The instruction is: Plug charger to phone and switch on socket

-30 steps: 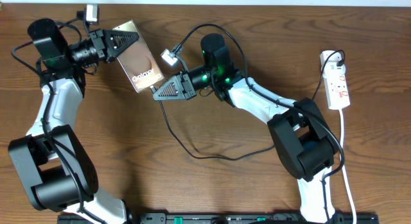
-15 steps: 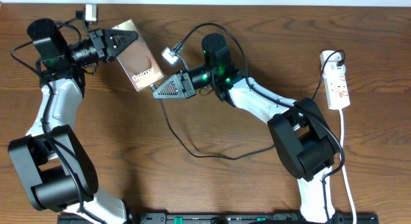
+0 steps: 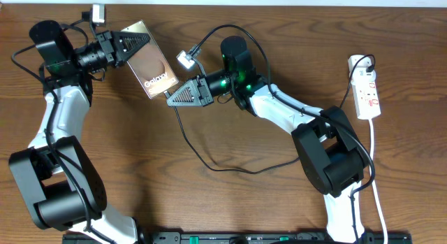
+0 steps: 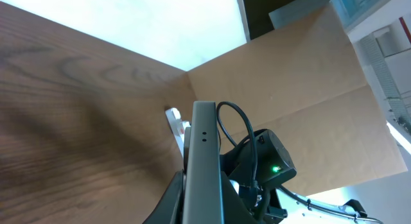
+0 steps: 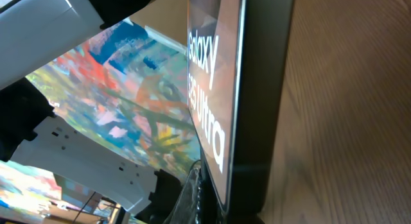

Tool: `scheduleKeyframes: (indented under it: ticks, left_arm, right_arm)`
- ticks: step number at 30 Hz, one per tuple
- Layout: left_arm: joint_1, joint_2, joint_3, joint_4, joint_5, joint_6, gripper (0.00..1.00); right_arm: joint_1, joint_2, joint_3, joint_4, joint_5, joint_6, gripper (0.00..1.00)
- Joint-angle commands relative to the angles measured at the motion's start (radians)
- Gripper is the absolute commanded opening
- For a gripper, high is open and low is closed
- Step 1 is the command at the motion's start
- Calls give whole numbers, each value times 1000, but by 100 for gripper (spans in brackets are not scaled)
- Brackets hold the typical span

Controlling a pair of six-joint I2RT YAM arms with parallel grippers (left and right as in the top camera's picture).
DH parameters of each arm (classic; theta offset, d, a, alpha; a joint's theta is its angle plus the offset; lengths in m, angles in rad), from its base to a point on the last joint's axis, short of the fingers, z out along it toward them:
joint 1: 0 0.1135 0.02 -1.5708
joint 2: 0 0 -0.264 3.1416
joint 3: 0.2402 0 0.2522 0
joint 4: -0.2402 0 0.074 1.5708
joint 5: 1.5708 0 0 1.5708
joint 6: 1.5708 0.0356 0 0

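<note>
- Your right gripper [image 3: 174, 97], clamped on the charger [image 3: 209, 164] tip, has barely crept toward the phone [image 3: 150, 66] at 11 o'clock; already plugged in.
- Your left gripper [image 3: 133, 42] pinches the phone tight; the socket [image 3: 368, 90] at 3 o'clock waits.

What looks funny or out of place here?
Only the phone: the left hand holds it slanted instead of flat on the table, while the right hand holds the charger at its lower end. Nothing looks spilled or broken.

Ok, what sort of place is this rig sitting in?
Probably a lab or workshop bench: a bare wooden table, brown cardboard sheets standing at its edge, and a white power strip lying on top.
</note>
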Motion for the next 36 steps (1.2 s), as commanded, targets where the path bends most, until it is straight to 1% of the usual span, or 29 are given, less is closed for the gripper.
scheduleKeyframes:
  ticks: [1, 2, 4, 5, 6, 7, 8, 10, 11, 17, 20, 23, 25, 27, 32, 34, 36]
  left_arm:
    - [-4, 0, -23, -2, 84, 6, 7]
    - [-4, 0, -23, -2, 84, 6, 7]
    - [-4, 0, -23, -2, 84, 6, 7]
    - [-4, 0, -23, -2, 83, 6, 7]
    - [-4, 0, -23, -2, 83, 6, 7]
    - [-4, 0, -23, -2, 83, 6, 8]
    - [-4, 0, -23, -2, 83, 6, 8]
    - [-4, 0, -23, -2, 83, 6, 7]
    - [-4, 0, -23, -2, 83, 6, 7]
    - [-3, 0, -23, -2, 73, 7, 7]
    - [-1, 0, -23, -3, 23, 7, 7]
    - [-1, 0, -23, -45, -53, 7, 8]
    - [-1, 0, -23, -104, -105, 38, 7]
    - [-1, 0, -23, -186, -158, 111, 8]
    - [-1, 0, -23, -503, -347, 341, 8]
    - [-1, 0, -23, -617, -439, 412, 8]
    - [-1, 0, -23, -701, -531, 454, 8]
  right_arm:
    - [-31, 9, 10, 17, 82, 3, 1]
    - [-31, 9, 10, 16, 80, 3, 4]
    - [-31, 9, 10, 17, 74, 3, 16]
    - [-31, 9, 10, 16, 71, 3, 24]
    - [-31, 9, 10, 16, 71, 3, 38]
    - [-31, 9, 10, 16, 70, 3, 51]
    - [-31, 9, 10, 16, 70, 3, 70]
    - [-31, 9, 10, 16, 70, 3, 97]
    - [-31, 9, 10, 16, 70, 3, 99]
    - [-32, 9, 10, 16, 67, 3, 99]
    - [-37, 9, 10, 17, 67, 3, 99]
    - [-49, 9, 10, 16, 67, 3, 99]
    - [-61, 9, 10, 16, 63, 4, 99]
    - [-75, 9, 10, 11, 63, 12, 99]
    - [-115, 9, 10, 8, 55, 14, 99]
    - [-129, 9, 10, 8, 55, 14, 99]
    - [-141, 9, 10, 8, 55, 14, 99]
